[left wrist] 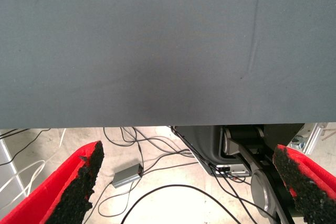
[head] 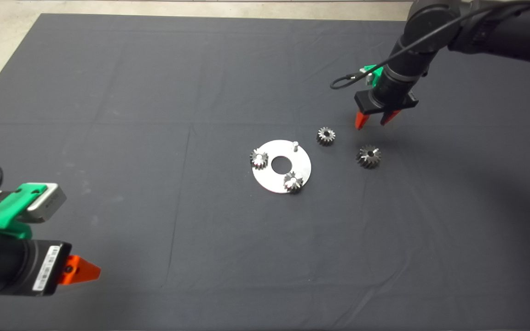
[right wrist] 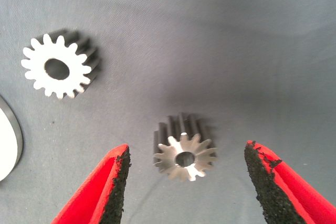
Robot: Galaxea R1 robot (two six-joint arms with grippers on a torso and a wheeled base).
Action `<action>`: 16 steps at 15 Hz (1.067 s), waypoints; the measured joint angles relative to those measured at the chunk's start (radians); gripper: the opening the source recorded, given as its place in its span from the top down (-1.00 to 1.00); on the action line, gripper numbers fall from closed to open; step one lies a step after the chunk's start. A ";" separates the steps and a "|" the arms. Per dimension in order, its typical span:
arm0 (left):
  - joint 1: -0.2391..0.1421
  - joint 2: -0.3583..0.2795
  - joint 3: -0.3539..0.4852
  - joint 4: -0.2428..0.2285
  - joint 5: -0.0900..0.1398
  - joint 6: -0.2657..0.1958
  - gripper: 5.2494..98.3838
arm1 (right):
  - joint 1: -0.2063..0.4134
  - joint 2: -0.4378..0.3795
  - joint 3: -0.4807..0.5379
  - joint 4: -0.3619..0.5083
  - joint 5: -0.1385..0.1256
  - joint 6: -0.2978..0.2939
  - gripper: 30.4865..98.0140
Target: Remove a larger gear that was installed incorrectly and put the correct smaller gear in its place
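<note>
The larger gear [head: 368, 156], with slanted teeth, lies flat on the mat to the right of the round silver plate [head: 274, 179]. The loose smaller gear [head: 325, 136] lies on the mat between them. My right gripper [head: 373, 122] hangs open and empty above the mat, just behind both gears. In the right wrist view the larger gear [right wrist: 184, 154] sits between the open fingers [right wrist: 115, 177] below them, and the smaller gear [right wrist: 59, 66] lies off to one side. The plate holds two small gears [head: 259, 158] [head: 293, 182] on pegs and one bare peg [head: 295, 145].
My left gripper [head: 85, 271] waits open at the mat's lower left edge. Its wrist view shows the mat's edge [left wrist: 168, 124] and cables on the floor [left wrist: 157, 182]. The plate's rim [right wrist: 10, 140] shows in the right wrist view.
</note>
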 measured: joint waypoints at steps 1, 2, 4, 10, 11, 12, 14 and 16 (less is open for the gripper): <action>0.000 0.000 0.000 0.000 0.000 0.000 -0.69 | -0.003 0.005 0.001 0.000 0.000 0.000 0.18; 0.000 0.000 0.000 0.000 0.000 0.000 -0.69 | -0.004 0.012 0.001 0.000 0.000 0.000 0.12; 0.000 0.000 0.000 0.000 0.000 0.000 -0.69 | 0.001 0.024 0.003 0.000 0.000 0.000 0.00; 0.000 0.000 0.000 0.001 0.000 0.000 -0.69 | 0.002 0.134 -0.043 0.001 0.000 0.000 -0.26; 0.000 0.000 0.000 0.000 0.000 0.000 -0.69 | 0.002 0.155 -0.068 0.000 0.000 0.000 -0.26; 0.000 0.000 0.000 0.000 0.000 0.000 -0.69 | 0.002 0.178 -0.097 0.000 0.000 0.000 -0.26; 0.000 0.000 0.000 0.000 0.000 0.000 -0.69 | 0.001 0.216 -0.147 -0.003 0.000 -0.008 -0.26; 0.000 0.000 0.000 0.000 0.000 0.000 -0.69 | -0.002 0.243 -0.184 -0.006 0.000 -0.020 -0.26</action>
